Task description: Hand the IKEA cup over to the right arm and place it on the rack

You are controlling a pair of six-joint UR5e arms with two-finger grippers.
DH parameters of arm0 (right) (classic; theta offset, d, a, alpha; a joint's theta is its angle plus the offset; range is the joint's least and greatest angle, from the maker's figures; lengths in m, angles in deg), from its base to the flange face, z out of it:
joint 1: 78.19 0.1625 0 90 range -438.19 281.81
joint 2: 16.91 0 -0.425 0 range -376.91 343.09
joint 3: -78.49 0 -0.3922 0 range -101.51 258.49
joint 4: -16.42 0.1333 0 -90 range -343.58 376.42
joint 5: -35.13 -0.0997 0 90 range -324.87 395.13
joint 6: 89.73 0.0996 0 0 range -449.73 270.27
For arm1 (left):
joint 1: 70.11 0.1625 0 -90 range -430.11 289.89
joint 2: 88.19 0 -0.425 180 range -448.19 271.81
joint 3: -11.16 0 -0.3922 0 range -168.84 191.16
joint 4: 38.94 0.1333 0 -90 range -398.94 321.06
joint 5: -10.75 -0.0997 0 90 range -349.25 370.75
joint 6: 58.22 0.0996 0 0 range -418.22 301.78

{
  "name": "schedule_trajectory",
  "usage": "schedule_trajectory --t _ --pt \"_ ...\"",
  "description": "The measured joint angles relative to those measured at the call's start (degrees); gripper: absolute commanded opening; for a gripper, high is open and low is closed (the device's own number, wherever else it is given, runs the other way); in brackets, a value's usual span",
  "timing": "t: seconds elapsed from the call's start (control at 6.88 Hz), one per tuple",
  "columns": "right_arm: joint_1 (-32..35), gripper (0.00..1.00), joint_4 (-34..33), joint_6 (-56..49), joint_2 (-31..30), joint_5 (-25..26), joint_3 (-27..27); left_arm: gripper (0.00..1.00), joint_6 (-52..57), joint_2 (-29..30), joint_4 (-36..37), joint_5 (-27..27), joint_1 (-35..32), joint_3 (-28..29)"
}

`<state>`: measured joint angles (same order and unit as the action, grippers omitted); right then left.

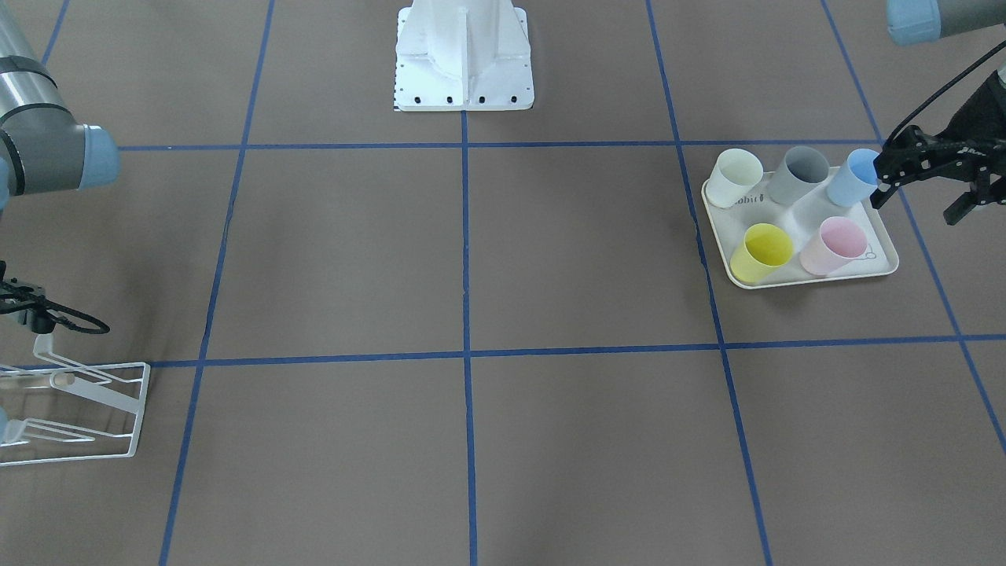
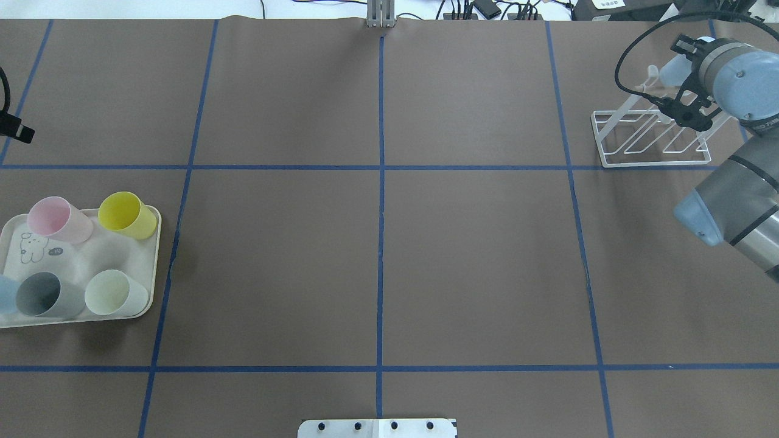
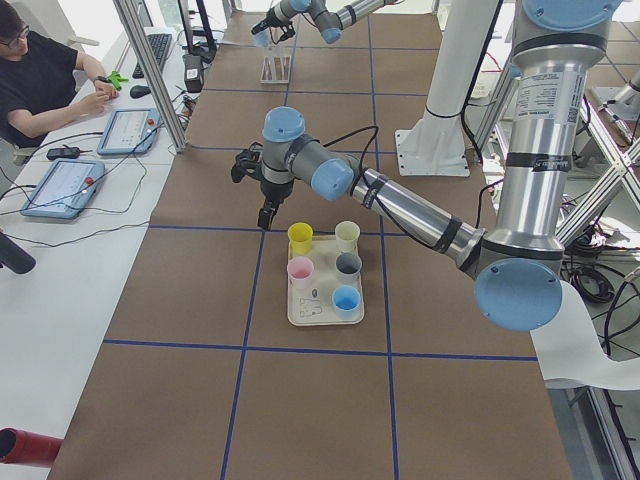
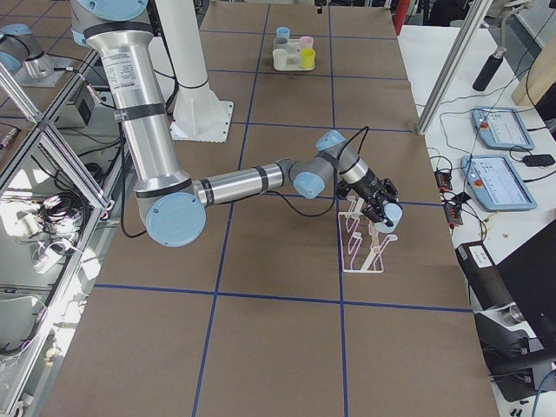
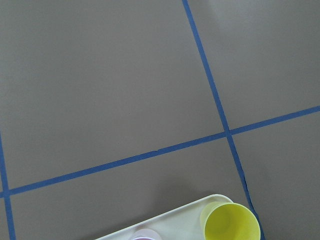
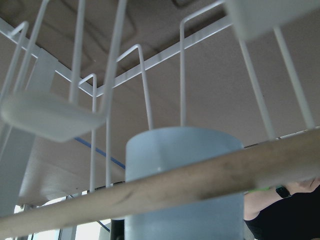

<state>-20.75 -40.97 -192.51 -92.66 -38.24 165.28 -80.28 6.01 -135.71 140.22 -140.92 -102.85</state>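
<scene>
The right jaws are opening at the cup point(image 6: 182, 165), fingers hidden; it hangs among the rack point(image 6: 50, 115) prongs, behind the rod point(image 6: 150, 192). Released off a prong, it could snag the rod or tumble to the worktop point(image 1: 550, 251). Far off, the left jaws hover open, empty, by the tray point(image 1: 798, 224), printed partly "abbit"; no brand reads.

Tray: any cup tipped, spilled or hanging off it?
Nothing stands out. The pink, yellow, cream, grey and blue cups all stand upright inside the tray, itself slightly skewed to the tape lines.
</scene>
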Motion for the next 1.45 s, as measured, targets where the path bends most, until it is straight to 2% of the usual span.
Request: schedule_trajectory --t 0.29,0.87,1.02,1.16,1.45 --pt "-0.49 0.98 0.00 -0.17 0.04 0.81 -0.11 1.00 0.05 0.02 0.00 0.00 0.04 0.04" --pt "-0.61 0.98 -0.23 1.63 1.98 0.39 2.18 1.00 0.09 -0.05 0.00 -0.02 -0.02 -0.04" --pt "-0.48 0.98 -0.43 5.96 2.62 -1.88 4.20 1.00 0.24 -0.10 -0.02 -0.08 -0.07 -0.24" --pt "-0.16 0.98 -0.55 13.35 2.94 -6.43 6.06 1.00 0.56 -0.13 -0.09 -0.24 -0.16 -0.38" --pt "0.50 0.98 -0.51 36.32 2.61 -17.67 9.89 1.00 0.71 -1.13 -1.18 -0.94 -0.24 -0.39"
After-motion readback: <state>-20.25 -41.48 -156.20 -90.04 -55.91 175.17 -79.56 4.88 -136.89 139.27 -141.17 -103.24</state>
